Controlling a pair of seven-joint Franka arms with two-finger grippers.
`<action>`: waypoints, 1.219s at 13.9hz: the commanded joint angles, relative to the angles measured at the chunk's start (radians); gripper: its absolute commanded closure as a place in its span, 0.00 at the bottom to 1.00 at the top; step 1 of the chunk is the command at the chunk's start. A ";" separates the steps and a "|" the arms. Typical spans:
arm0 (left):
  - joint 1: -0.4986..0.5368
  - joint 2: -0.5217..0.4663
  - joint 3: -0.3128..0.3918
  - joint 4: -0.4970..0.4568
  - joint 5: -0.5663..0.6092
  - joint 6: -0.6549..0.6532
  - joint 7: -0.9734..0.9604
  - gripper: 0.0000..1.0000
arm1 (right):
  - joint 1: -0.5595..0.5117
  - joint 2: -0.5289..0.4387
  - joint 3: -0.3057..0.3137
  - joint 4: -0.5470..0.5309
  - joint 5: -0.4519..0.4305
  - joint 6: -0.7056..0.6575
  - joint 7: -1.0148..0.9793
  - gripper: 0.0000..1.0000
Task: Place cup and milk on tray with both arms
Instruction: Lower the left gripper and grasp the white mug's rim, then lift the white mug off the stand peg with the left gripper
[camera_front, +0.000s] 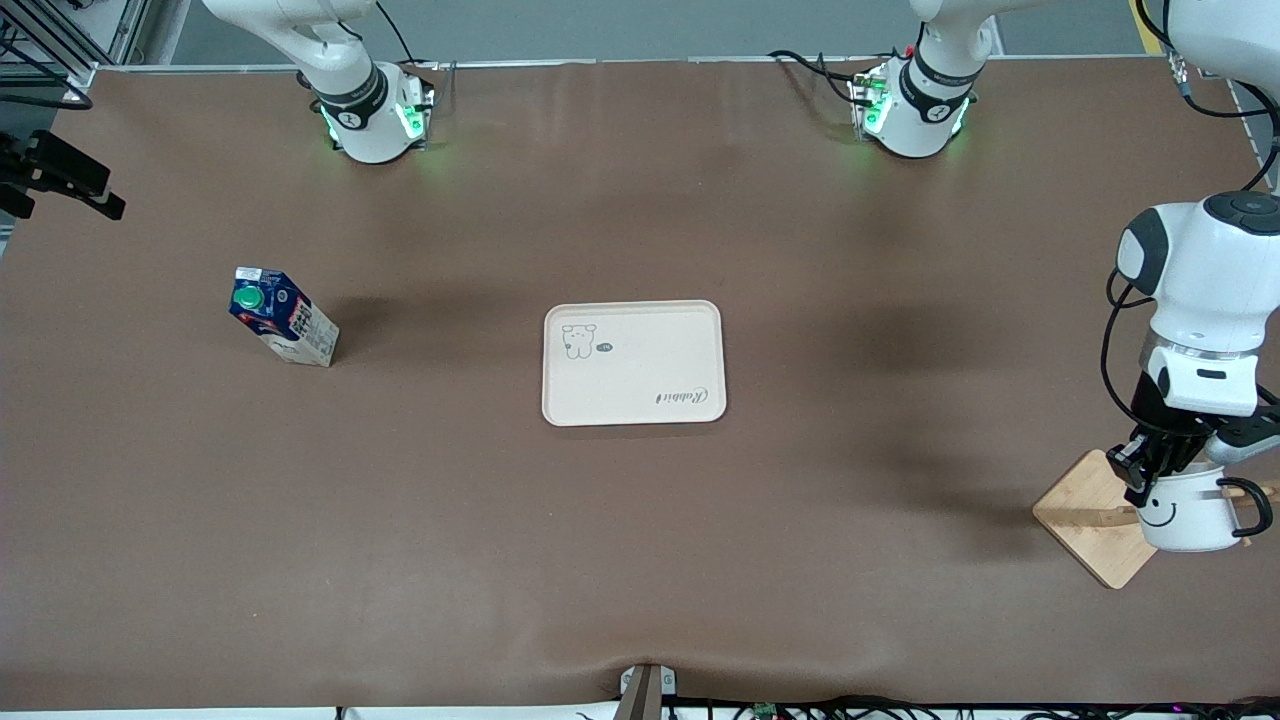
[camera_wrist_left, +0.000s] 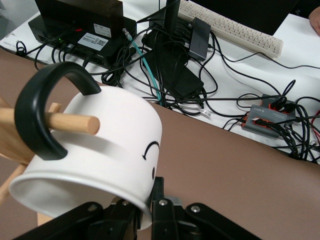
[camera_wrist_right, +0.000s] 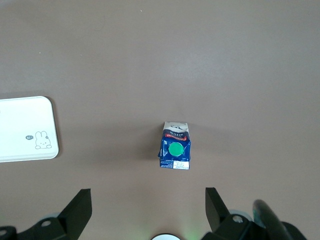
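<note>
Hanging sideways on a peg (camera_wrist_left: 72, 122), cup (camera_front: 1190, 508) (rim gripped by left claw (camera_front: 1160, 472)); right claw (camera_wrist_right: 147, 210) wide

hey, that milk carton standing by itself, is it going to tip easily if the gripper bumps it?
Probably, yes. The milk carton stands tall on a narrow base, so a high nudge could topple it. Its flat printed sides look smooth, perhaps slippery. The right gripper is open above it, not touching.

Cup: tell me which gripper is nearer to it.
Left. The left gripper is at the cup, its fingers clamped on the rim while the cup hangs on a wooden peg. The right gripper is high over the milk carton, open.
</note>
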 joint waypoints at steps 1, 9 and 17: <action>0.000 -0.052 -0.003 0.002 0.036 -0.076 -0.003 1.00 | -0.014 0.014 0.009 0.026 0.003 -0.011 0.013 0.00; 0.000 -0.125 -0.114 0.031 0.019 -0.303 -0.025 1.00 | -0.014 0.014 0.009 0.026 0.003 -0.011 0.013 0.00; -0.010 -0.057 -0.406 0.252 0.018 -0.801 -0.150 1.00 | -0.014 0.020 0.009 0.025 0.003 -0.015 0.012 0.00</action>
